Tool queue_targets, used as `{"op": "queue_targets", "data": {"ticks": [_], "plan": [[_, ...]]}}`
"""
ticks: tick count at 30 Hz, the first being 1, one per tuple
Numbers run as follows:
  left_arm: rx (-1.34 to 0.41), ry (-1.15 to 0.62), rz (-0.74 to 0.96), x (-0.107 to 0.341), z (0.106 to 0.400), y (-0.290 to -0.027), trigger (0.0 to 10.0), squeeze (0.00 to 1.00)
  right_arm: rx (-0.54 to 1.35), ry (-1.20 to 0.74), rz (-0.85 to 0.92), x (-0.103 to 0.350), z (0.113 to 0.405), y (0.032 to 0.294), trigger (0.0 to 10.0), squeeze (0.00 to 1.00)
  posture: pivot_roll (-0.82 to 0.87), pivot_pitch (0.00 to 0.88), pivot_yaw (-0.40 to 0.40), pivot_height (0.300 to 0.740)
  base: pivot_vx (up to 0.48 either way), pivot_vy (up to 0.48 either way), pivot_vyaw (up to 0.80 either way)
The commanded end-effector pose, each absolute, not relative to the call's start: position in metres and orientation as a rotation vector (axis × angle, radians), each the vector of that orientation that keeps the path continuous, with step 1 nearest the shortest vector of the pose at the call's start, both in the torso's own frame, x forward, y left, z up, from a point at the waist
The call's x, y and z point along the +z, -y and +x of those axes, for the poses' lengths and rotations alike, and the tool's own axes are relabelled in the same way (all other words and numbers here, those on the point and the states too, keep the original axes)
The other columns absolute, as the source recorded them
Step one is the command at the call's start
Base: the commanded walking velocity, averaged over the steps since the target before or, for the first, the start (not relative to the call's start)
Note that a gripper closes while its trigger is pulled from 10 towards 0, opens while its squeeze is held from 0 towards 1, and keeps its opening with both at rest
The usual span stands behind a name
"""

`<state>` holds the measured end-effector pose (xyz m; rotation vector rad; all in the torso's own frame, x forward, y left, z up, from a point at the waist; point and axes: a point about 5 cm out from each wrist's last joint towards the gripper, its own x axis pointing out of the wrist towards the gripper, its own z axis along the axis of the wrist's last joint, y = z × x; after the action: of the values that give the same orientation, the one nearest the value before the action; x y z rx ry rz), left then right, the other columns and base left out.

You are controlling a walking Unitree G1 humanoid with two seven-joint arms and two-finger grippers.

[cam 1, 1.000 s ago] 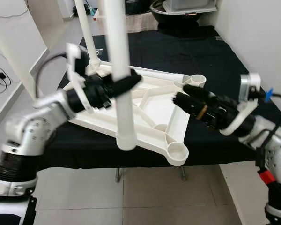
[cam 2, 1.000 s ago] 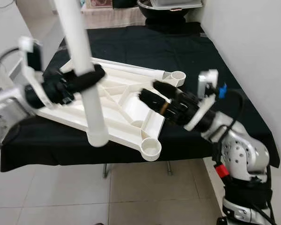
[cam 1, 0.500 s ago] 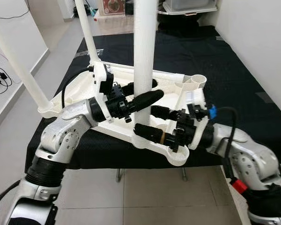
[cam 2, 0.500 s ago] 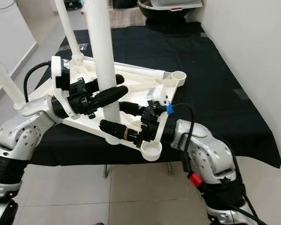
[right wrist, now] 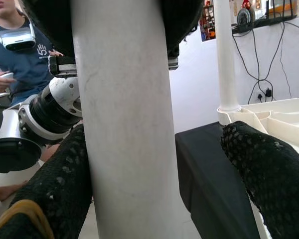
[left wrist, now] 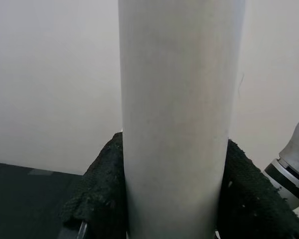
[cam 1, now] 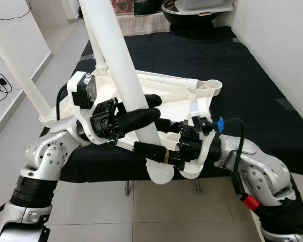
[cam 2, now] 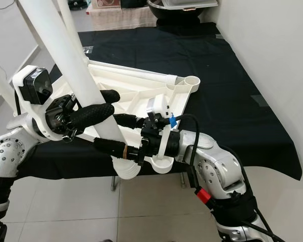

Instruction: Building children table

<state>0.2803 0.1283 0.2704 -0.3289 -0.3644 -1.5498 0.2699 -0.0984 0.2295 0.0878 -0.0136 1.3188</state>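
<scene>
The white table top point(cam 1: 167, 95) lies upside down on the black-covered table point(cam 1: 232, 65). Two white legs stand fitted in it, one at the left corner point(cam 1: 20, 68) and one at the back point(cam 1: 93, 38). My left gripper point(cam 1: 142, 108) is shut on a loose white leg point(cam 1: 122, 75), which leans with its lower end point(cam 1: 161, 174) past the table's front edge. My right gripper point(cam 1: 159, 136) is open and straddles the leg's lower part; one finger point(right wrist: 55, 189) touches the leg point(right wrist: 124, 124), the other finger point(right wrist: 269, 169) stands apart. An empty corner socket point(cam 1: 193, 170) lies just beside the leg's end.
Another empty socket point(cam 1: 212, 85) is at the top's far right corner. A dark bowl with a box in it point(cam 1: 192, 12) stands beyond the table. Tiled floor point(cam 1: 141, 212) lies below the front edge. A person in a blue shirt point(right wrist: 25, 59) shows behind my arms in the right wrist view.
The loose leg has gone from upright to leaning, its lower end swung down and forward past the table's edge. My left arm drew back to the left; my right gripper stayed around the leg's lower part.
</scene>
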Motion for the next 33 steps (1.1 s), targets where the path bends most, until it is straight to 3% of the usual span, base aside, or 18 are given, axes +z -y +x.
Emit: {"op": "queue_targets", "data": {"ticks": [1,11,17,33], "plan": [[-1.659,0.359,-0.306,0.268,0.27,-0.12,10.0,0.0,1.253,0.007,0.057,0.227,0.275,0.103,10.0,0.0,-0.07,0.135,0.077,0.74,0.0,0.0,0.0],[-1.577,0.406,-0.185,0.269,0.276,-0.111,10.0,0.0,1.231,-0.026,0.022,0.225,0.275,0.09,10.0,0.0,-0.07,0.134,0.081,0.74,0.0,0.0,0.0],[-1.468,0.521,-0.299,0.283,0.286,-0.112,10.0,0.0,1.217,-0.037,0.071,0.215,0.274,0.076,10.0,0.0,-0.07,0.136,0.085,0.74,0.0,0.0,0.0],[-1.481,0.523,-0.323,0.28,0.282,-0.105,10.0,0.0,1.203,0.007,0.13,0.216,0.274,0.062,10.0,0.0,-0.07,0.137,0.084,0.74,0.0,0.0,0.0]]}}
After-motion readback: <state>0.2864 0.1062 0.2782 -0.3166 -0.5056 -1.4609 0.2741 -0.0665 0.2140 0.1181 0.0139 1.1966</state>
